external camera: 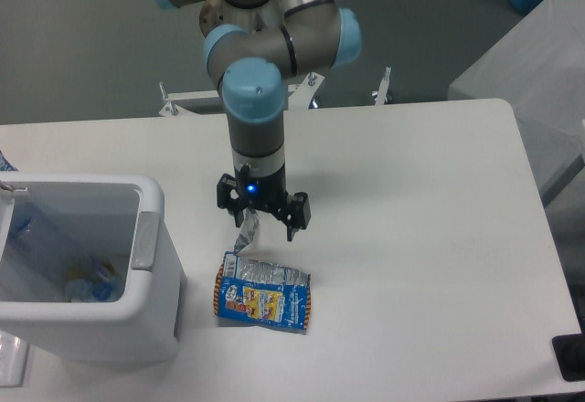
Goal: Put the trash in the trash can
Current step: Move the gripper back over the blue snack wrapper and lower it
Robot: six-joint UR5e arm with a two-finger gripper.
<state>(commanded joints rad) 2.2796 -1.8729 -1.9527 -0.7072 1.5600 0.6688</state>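
At the left edge of the white table stands the trash can, a white bin with rounded corners and a thick rim, its grey handle tab facing the middle of the table. Through its open top some litter shows at the bottom, a clear crushed bottle with bits of colour on it, too blurred to read more. Just right of the bin, apart from its wall, the snack wrapper lies flat on the tabletop, blue with yellow and orange print, and from its upper left corner a strip of silver torn foil rises toward the arm. Above that strip hangs the gripper, pointing straight down with a blue light lit on its body; its two black fingers are spread apart with nothing between them but the top of the foil strip, which reaches up close to the left finger. Whether finger and foil touch cannot be told. Behind the gripper the grey and light-blue arm climbs out of the top of the view.
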